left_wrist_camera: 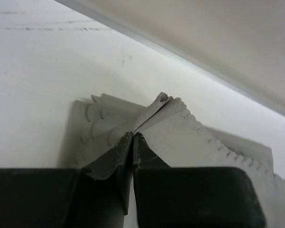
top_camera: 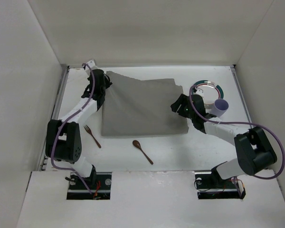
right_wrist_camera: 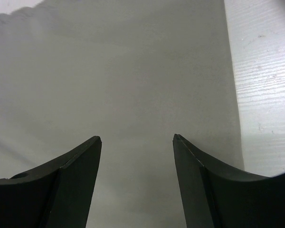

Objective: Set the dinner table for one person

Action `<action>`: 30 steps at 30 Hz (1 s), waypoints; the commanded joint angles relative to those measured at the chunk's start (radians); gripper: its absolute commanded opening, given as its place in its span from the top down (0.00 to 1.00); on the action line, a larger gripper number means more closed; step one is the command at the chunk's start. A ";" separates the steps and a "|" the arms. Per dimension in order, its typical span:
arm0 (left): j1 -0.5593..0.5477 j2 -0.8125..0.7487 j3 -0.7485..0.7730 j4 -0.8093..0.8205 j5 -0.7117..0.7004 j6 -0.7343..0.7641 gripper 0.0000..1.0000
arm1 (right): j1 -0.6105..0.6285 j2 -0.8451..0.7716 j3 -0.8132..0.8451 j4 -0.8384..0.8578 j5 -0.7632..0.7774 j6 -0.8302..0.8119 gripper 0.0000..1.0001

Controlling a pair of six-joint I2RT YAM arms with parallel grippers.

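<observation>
A grey cloth placemat (top_camera: 141,105) lies spread on the white dinner table (top_camera: 180,152). My left gripper (top_camera: 106,85) is shut on the placemat's far left corner (left_wrist_camera: 156,114), which bunches up between the jaws. My right gripper (top_camera: 175,105) is open and empty over the placemat's right edge (right_wrist_camera: 133,71). A brown wooden fork (top_camera: 92,136) and a brown wooden spoon (top_camera: 142,151) lie near the table's front. A plate with a green rim (top_camera: 208,86) and a lilac cup (top_camera: 221,106) stand at the far right.
White walls enclose the table on three sides. The back wall's base (left_wrist_camera: 190,57) runs just behind the pinched corner. Bare tabletop (right_wrist_camera: 261,85) shows right of the placemat. The arm bases (top_camera: 90,183) sit at the near edge.
</observation>
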 commanded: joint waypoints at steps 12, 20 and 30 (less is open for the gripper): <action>0.176 0.273 0.025 -0.006 -0.086 -0.149 0.84 | -0.056 0.130 0.181 -0.034 0.039 -0.044 0.28; 0.097 0.085 -0.165 0.138 -0.158 -0.140 0.60 | -0.079 0.188 0.232 -0.103 0.048 -0.064 0.28; -0.069 -0.238 -0.449 0.113 -0.244 -0.175 0.59 | -0.137 0.410 0.474 -0.183 0.048 -0.020 0.31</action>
